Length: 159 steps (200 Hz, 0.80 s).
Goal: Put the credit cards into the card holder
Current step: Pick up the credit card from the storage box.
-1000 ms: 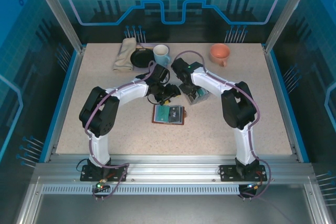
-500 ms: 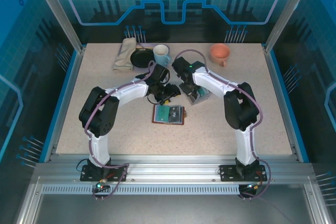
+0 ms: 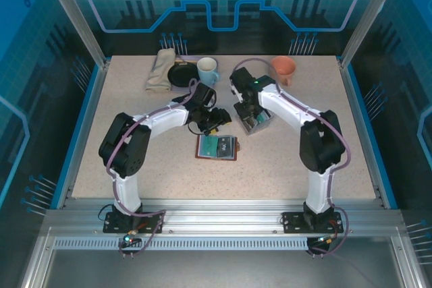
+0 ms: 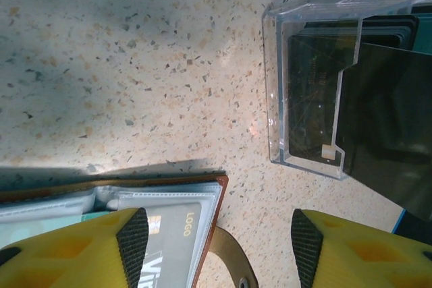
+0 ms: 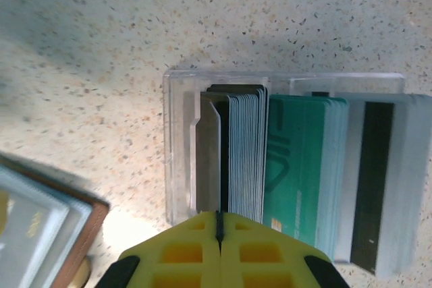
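The right hand [image 5: 218,231] has its yellow fingers pressed flat together, poised just over the credit cards [image 5: 297,160]. I cannot tell whether a thin card edge is caught between them. The cards stand on edge in a clear box [image 5: 177,153] on the speckled tabletop [image 5: 101,45]. They form three groups, side by side: a pale, white-blue pack, a teal-green pack, and a grey pack with a black stripe showing.

The left hand [image 4: 219,244] is held wide, nothing between its fingers, above the right edge of the card holder [image 4: 214,197]. That holder is one brown leather folder lying open and flat on the tabletop, just beside the box and nearer the arm bases. It has clear sleeves inside and a tab with a snap sticking out of its edge. One grey card [image 4: 169,234] printed "LOGO" sits in a sleeve.

Along the far side of the tabletop are two mugs, one pale blue [image 3: 208,70] and one orange [image 3: 283,68], one folded cloth [image 3: 159,71] and one black dish [image 3: 179,75].
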{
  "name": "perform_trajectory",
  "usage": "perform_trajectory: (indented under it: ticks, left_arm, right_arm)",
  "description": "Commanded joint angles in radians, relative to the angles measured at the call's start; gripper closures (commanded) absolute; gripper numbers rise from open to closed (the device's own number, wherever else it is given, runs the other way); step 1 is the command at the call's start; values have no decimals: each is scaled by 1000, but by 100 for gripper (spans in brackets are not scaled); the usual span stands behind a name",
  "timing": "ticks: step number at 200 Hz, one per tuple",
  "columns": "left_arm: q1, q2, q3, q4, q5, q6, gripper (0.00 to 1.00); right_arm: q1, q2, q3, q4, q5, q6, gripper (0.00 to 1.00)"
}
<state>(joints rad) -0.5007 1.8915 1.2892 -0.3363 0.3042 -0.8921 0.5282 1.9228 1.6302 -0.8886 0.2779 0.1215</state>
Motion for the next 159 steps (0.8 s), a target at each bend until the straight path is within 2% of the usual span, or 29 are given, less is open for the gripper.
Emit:
perform_trajectory:
  ticks: [1,33,51,77,98,136,154,159]
  left_arm:
    - [37,-96,-65,96,72,-11,36]
    - [85,-178,-154,276,186,-51,28]
    - [96,-197,-171,377,258,-84,24]
    - [98,-188,-159,495,371,-130,22]
    - [96,-177,-144,555,422,-158,22]
    - [96,-185,-142,630,478,-178,29]
    - [94,-196,-147,658,496,-183,41]
    - [94,-200,-149,657,494,-182,48]
  right_arm:
    - [-41,-124,-36,0,-125,70,100]
    - [-89,-261,-132,75,-313,167,100]
    - [-120,-339,-195,152,-468,238,100]
    - [-163,-414,-273,291,-702,369,100]
    - [-182,-459,-315,381,-788,457,100]
    - [-198,-466,-336,437,-837,524,100]
    - [-204,-456,-351,460,-846,544,100]
    - [-204,-452,-355,463,-848,551,100]
